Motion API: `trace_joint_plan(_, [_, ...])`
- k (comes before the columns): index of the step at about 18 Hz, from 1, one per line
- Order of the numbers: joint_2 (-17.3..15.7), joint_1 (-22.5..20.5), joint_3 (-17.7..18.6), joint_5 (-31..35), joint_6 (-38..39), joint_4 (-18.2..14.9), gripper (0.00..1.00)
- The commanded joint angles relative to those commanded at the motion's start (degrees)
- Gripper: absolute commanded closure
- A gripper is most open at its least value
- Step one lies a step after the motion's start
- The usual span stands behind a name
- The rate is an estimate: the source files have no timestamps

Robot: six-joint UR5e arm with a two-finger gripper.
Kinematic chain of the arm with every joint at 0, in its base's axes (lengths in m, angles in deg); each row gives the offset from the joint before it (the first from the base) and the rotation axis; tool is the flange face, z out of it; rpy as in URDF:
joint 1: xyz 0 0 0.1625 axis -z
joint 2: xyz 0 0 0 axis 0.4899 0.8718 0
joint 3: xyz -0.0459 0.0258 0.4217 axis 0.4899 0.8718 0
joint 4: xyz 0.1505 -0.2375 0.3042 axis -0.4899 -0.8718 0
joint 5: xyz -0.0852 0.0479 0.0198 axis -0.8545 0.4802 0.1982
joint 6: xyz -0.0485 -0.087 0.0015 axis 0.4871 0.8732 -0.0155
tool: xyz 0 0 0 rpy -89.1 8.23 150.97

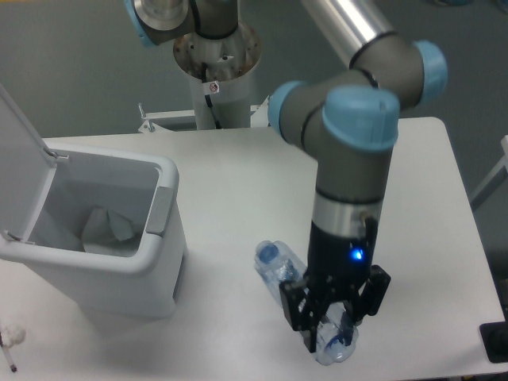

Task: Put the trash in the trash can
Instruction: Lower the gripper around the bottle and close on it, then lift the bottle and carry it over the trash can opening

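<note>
The trash can [163,262] stands at the left of the table with its flip lid [20,159] raised, grey panel [161,208] facing right. The crumpled white wrapper [107,228] lies inside it. The crushed clear plastic bottle [279,266] is held in my gripper above the table at the front middle, its bluish end pointing toward the can. My gripper [329,332] points down over the bottle's near end, one finger on each side of it. The jaws are closed on the bottle and hold it above the table.
The robot base [216,59] stands at the back edge of the white table [238,175]. A small white scrap with a thin stick [9,340] lies at the front left corner. A black object [496,343] sits at the front right edge.
</note>
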Motion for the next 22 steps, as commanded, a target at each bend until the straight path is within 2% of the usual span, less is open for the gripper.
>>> trace_joint_plan(3, [-1.1,0.5,-0.3,-3.1,1.9,0.6,0.48])
trace_joint_plan(11, [-4.0,8.1,1.3,-3.1,5.5,0.7,0.47])
trace_joint_plan(13, [-5.2,9.8,3.9,-3.0,5.2,1.6,0.47])
trace_joint_plan(15, [-7.6,11.0,8.3,-3.0,4.8,4.8,0.46])
trace_joint_plan(17, [-9.2,12.4,11.8,-2.9,4.4,7.2,0.42])
trace_joint_plan(19, [-10.6,13.4,15.0,-2.9,1.0,7.7,0.35])
trace_joint_plan(21, [-11.7,13.9,17.3,-2.9,-1.6,7.7,0.24])
trace_joint_plan(22, [-12.1,14.0,17.7,-2.9,-1.8,7.7,0.07])
